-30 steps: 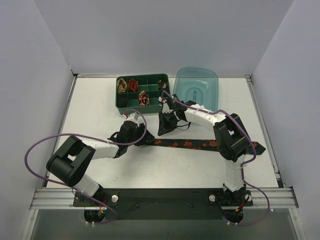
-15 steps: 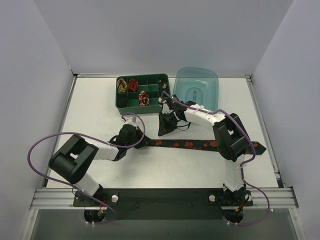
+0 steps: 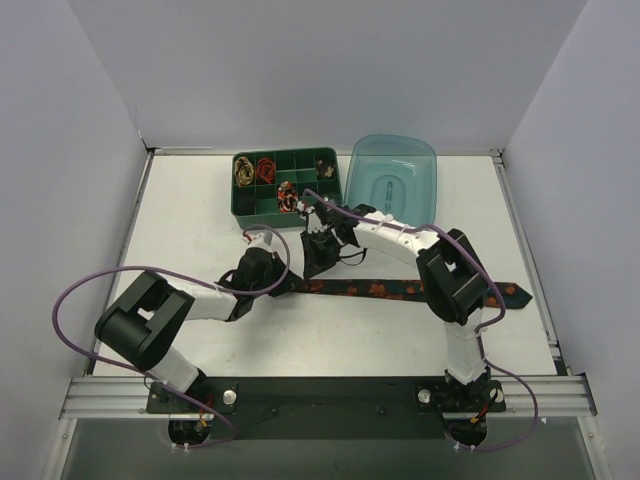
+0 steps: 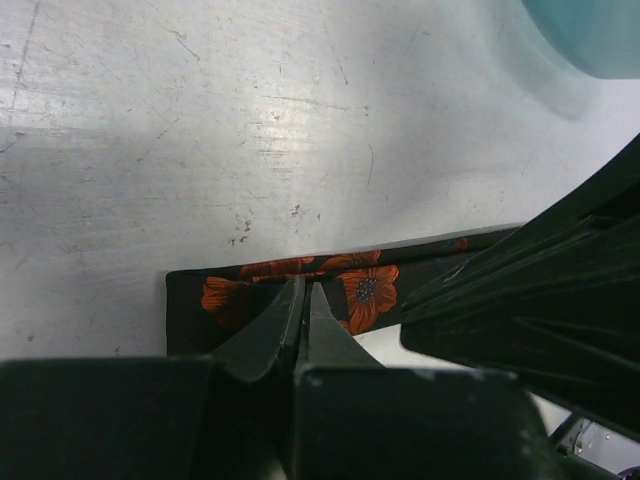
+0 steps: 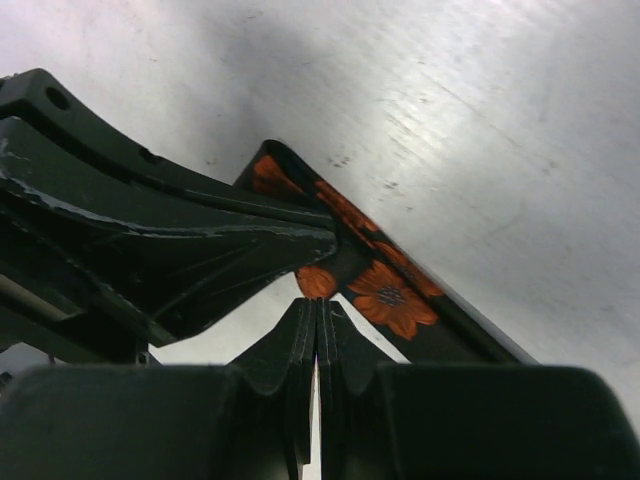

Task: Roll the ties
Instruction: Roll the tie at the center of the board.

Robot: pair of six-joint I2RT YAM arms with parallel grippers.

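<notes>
One black tie with orange-red flowers lies flat across the middle of the table, its wide end at the right. My left gripper is at the tie's narrow left end. In the left wrist view its fingertips are shut together down on the fabric. My right gripper hangs just behind that end, close beside the left one. In the right wrist view its tips are shut with nothing between them, at the edge of the tie. The left gripper's body fills the left of that view.
A green compartment box stands at the back with small tie coils in it, one gold-black and one red. A teal translucent tub sits to its right. Purple cables loop off both arms.
My left gripper has gone from open to shut at the tie's narrow end. My right gripper has moved left, closer to the left one.
</notes>
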